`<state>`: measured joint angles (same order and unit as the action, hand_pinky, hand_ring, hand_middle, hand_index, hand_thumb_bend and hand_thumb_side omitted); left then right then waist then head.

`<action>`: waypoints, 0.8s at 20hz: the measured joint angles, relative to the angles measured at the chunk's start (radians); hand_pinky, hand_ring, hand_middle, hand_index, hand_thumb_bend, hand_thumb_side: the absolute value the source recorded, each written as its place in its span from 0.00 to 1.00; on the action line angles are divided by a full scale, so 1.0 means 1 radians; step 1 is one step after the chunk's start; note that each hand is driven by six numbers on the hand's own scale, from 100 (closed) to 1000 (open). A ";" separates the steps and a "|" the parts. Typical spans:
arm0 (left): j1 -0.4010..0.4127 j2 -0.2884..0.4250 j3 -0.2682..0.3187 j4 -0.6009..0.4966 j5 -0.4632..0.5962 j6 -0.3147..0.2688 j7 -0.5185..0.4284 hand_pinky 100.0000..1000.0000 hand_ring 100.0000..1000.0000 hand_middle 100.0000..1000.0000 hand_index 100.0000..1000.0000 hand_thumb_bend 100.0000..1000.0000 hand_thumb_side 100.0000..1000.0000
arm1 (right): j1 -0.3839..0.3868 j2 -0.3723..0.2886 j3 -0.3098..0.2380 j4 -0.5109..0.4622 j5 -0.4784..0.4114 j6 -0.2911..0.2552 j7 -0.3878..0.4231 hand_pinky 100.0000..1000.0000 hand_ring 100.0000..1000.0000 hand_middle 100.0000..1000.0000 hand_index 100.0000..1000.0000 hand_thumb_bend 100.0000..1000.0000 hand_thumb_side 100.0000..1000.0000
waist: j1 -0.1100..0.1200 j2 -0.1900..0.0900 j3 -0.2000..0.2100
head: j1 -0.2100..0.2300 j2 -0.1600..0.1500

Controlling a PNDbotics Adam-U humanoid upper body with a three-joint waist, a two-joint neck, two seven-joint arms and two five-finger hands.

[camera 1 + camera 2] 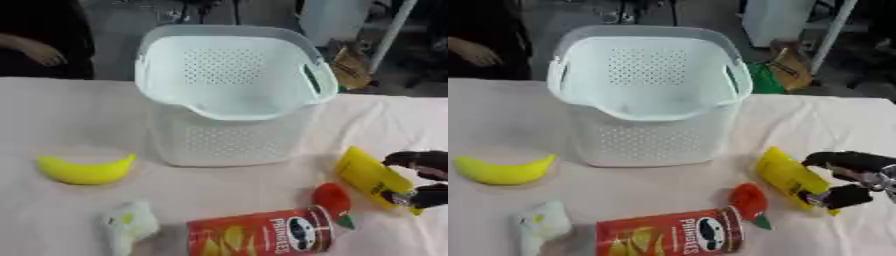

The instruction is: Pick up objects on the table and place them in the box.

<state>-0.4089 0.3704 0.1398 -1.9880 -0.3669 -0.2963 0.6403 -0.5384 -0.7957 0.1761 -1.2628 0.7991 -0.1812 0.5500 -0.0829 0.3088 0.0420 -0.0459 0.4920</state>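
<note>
the grasp step: the right hand, fingers curled round the near end of the yellow packet lying on the surface right of the empty white basket, must next lift it over the rim.

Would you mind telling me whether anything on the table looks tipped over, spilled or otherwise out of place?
Only the red Pringles can stands out: it lies on its side at the near edge instead of standing upright. Nothing looks spilled. The white basket stands upright and looks empty, and the right hand pinches the yellow packet.
</note>
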 measured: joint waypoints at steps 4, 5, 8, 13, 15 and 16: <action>0.002 0.000 0.000 0.000 -0.001 -0.004 0.003 0.67 0.64 0.65 0.73 0.00 1.00 | -0.005 0.016 0.004 0.014 -0.002 0.005 0.013 1.00 1.00 1.00 1.00 0.29 0.87 | -0.005 0.000 -0.003 | -0.004 0.000; 0.004 0.000 0.000 0.000 -0.002 -0.004 0.003 0.67 0.64 0.65 0.73 0.00 1.00 | -0.008 0.020 0.005 0.018 -0.006 0.005 0.019 1.00 1.00 1.00 1.00 0.29 0.87 | -0.009 0.000 -0.004 | -0.004 0.000; 0.006 0.000 0.000 0.000 -0.003 -0.009 0.006 0.67 0.64 0.65 0.73 0.00 1.00 | -0.014 0.030 0.009 0.030 -0.017 0.002 0.038 1.00 1.00 1.00 1.00 0.29 0.87 | -0.015 -0.003 -0.005 | -0.005 0.000; 0.009 0.000 0.000 0.000 -0.003 -0.016 0.008 0.67 0.64 0.65 0.73 0.00 1.00 | -0.022 0.047 0.019 0.059 -0.019 -0.006 0.073 1.00 1.00 1.00 1.00 0.31 0.89 | -0.025 -0.008 -0.008 | -0.008 0.001; 0.014 0.000 0.000 0.000 -0.003 -0.018 0.010 0.67 0.64 0.65 0.73 0.00 1.00 | -0.025 0.053 0.024 0.073 -0.022 -0.008 0.087 1.00 1.00 1.00 1.00 0.31 0.88 | -0.031 -0.012 -0.010 | -0.007 0.005; 0.014 0.000 0.000 0.000 -0.003 -0.019 0.011 0.67 0.64 0.65 0.73 0.00 1.00 | -0.026 0.055 0.027 0.080 -0.024 -0.009 0.092 1.00 1.00 1.00 1.00 0.32 0.88 | -0.035 -0.014 -0.011 | -0.007 0.008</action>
<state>-0.3947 0.3705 0.1401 -1.9880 -0.3704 -0.3155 0.6508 -0.5646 -0.7411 0.2032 -1.1824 0.7755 -0.1902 0.6423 -0.1176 0.2952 0.0307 -0.0534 0.4996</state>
